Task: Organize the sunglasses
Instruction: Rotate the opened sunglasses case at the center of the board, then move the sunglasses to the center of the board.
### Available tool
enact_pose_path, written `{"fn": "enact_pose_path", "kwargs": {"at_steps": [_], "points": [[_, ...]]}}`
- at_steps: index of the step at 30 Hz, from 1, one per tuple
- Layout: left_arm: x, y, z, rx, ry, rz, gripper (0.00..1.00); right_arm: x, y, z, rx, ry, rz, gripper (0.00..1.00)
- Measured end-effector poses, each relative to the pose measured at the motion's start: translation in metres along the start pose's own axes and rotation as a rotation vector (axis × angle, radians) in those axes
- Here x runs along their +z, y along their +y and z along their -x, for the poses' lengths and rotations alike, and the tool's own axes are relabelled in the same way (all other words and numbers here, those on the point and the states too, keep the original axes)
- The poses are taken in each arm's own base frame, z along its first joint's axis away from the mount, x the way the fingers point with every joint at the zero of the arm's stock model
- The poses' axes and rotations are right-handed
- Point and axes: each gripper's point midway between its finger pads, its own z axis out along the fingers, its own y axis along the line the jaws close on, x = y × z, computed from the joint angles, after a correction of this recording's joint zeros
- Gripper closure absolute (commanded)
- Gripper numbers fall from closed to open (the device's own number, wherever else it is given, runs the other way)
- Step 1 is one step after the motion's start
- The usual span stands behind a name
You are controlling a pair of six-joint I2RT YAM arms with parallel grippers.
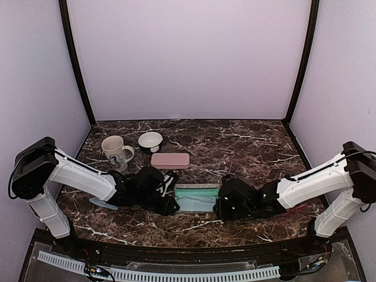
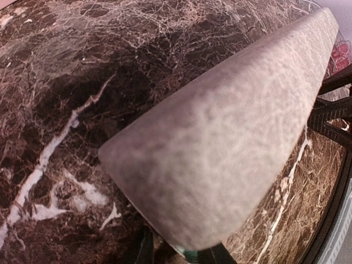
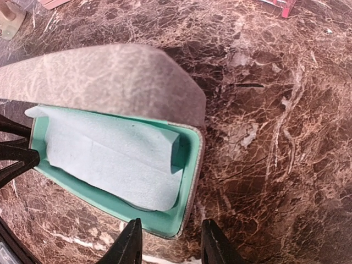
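Note:
A grey case (image 1: pixel 195 197) lies open at mid-table, its teal tray (image 3: pixel 187 165) holding a folded light-blue cloth (image 3: pixel 110 159). The lid (image 2: pixel 220 143) fills the left wrist view. My left gripper (image 1: pixel 168 204) is at the case's left end. Its fingers (image 2: pixel 140 247) stand apart under the lid's edge, with marble showing between one finger and the teal rim. My right gripper (image 3: pixel 171 245) is open, with the case's right front corner just ahead of its tips. A red-framed pair of sunglasses (image 3: pixel 281 5) lies beyond the case's right end, also seen as a red bit (image 2: pixel 340 54).
A pink case (image 1: pixel 170 160) lies shut behind the grey one. A mug (image 1: pixel 116 151) and a small white bowl (image 1: pixel 150 141) stand at the back left. Another light-blue cloth (image 1: pixel 101 204) lies under my left arm.

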Motion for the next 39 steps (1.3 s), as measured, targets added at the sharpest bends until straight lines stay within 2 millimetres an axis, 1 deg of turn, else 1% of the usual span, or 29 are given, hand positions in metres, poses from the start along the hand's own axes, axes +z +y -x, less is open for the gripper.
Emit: {"fn": "enact_pose_path", "kwargs": {"at_steps": [4, 10, 17, 23, 29, 31, 32, 34, 39], "points": [[-0.001, 0.0, -0.002, -0.007, 0.003, 0.007, 0.68, 0.0, -0.001, 0.001, -0.005, 0.001, -0.002, 0.63], [-0.004, 0.003, 0.0, -0.01, -0.005, 0.029, 0.61, 0.001, -0.001, 0.001, -0.015, 0.0, -0.003, 0.62], [-0.017, 0.005, 0.012, -0.001, -0.052, 0.062, 0.52, -0.002, -0.001, 0.003, -0.048, -0.005, 0.0, 0.62], [-0.029, 0.007, 0.02, 0.015, -0.087, 0.089, 0.47, -0.011, 0.002, 0.011, -0.073, -0.033, 0.013, 0.59], [-0.056, 0.014, 0.03, 0.036, -0.151, 0.145, 0.43, -0.024, 0.006, 0.024, -0.112, -0.068, 0.015, 0.52], [-0.066, 0.019, 0.03, 0.035, -0.17, 0.168, 0.42, -0.029, 0.008, 0.029, -0.126, -0.081, 0.015, 0.48], [-0.071, 0.022, 0.029, 0.033, -0.177, 0.179, 0.42, -0.032, 0.01, 0.034, -0.142, -0.091, 0.015, 0.44], [-0.08, 0.029, 0.028, 0.022, -0.189, 0.203, 0.42, -0.038, 0.013, 0.041, -0.156, -0.106, 0.02, 0.38], [-0.102, 0.058, 0.017, -0.037, -0.205, 0.274, 0.41, -0.052, 0.02, 0.063, -0.178, -0.142, 0.035, 0.3]]}}
